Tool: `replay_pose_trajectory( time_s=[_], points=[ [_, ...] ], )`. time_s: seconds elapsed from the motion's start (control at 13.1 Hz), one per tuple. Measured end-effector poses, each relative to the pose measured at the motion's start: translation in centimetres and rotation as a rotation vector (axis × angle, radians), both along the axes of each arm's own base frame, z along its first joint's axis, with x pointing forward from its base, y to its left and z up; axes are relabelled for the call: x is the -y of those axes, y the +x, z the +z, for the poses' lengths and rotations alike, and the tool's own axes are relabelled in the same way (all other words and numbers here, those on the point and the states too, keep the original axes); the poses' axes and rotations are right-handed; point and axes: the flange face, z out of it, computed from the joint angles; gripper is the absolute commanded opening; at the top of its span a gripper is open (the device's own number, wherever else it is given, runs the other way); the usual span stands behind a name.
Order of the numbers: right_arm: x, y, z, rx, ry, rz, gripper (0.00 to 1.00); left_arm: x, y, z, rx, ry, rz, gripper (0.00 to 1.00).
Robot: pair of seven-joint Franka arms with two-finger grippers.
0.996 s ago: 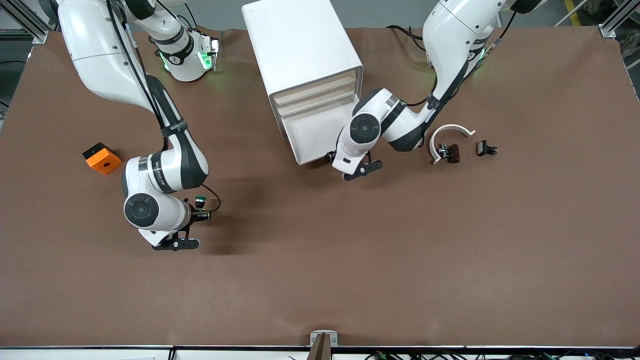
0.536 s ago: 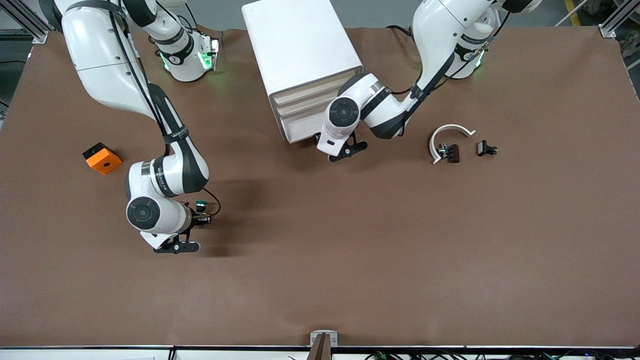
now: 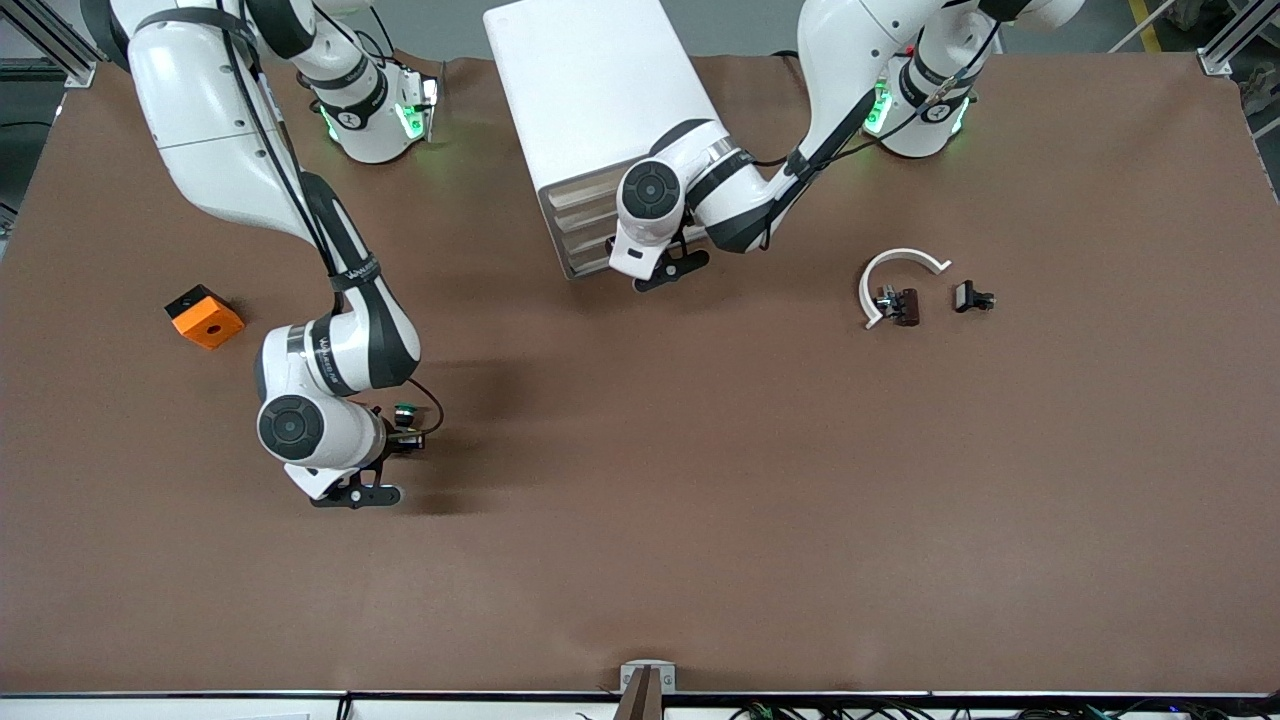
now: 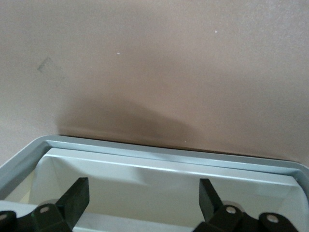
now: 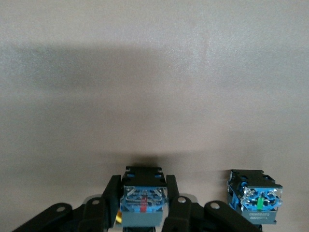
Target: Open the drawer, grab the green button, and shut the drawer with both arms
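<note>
Low toward the right arm's end of the brown counter (image 3: 700, 520), the right gripper (image 3: 408, 437) (image 5: 143, 181) is clamped on a blue-based button block (image 5: 143, 205). A second blue-based block (image 5: 254, 195) stands just beside it. The green-capped button (image 3: 404, 410) shows at the gripper's tip; which block carries that cap cannot be told. Higher in the frame, an orange block (image 3: 204, 316) sits near the counter's edge at that same end. Toward the left arm's end lie a white curved piece (image 3: 900, 262) and two small black parts (image 3: 903, 305) (image 3: 972, 297). At top centre, the left gripper (image 3: 628, 270) (image 4: 145, 186), fingers spread wide and holding nothing, meets the lowest drawer (image 3: 590, 262) (image 4: 169, 157) of the white cabinet (image 3: 600, 90).
</note>
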Motion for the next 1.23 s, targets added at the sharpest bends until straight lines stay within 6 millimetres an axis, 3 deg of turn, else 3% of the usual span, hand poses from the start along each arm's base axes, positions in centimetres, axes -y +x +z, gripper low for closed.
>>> replay_pose_trajectory(
  time_s=[0.08,0.23,0.38,0.54,0.69,0.84,1.0,1.23],
  points=[
    [0.0,0.0,0.0,0.000,0.000,0.000,0.61,-0.1,0.1,0.0,-0.001,0.000,0.003,1.00],
    [0.0,0.0,0.0,0.000,0.000,0.000,1.00,-0.5,1.0,0.1,0.002,-0.002,0.021,1.00],
    [-0.1,0.0,0.1,-0.003,0.000,0.001,1.00,-1.8,4.0,0.8,0.015,-0.015,0.074,1.00],
    [-0.2,-0.2,1.3,-0.034,-0.006,0.002,1.00,-4.7,9.6,2.4,0.047,-0.041,0.166,1.00],
    [-1.1,-0.3,5.4,-0.045,-0.006,0.011,1.00,-8.9,15.6,4.8,0.103,-0.038,0.227,1.00],
    [-2.0,-0.9,11.2,-0.039,-0.003,0.023,1.00,-13.3,20.7,7.9,0.177,-0.012,0.269,1.00],
    [-2.3,-1.9,16.2,-0.026,0.000,0.030,1.00,-17.7,24.4,10.8,0.261,0.036,0.280,1.00],
    [-2.0,-3.2,21.3,-0.018,0.001,0.029,1.00,-24.2,28.3,14.4,0.402,0.114,0.207,1.00]
  ],
)
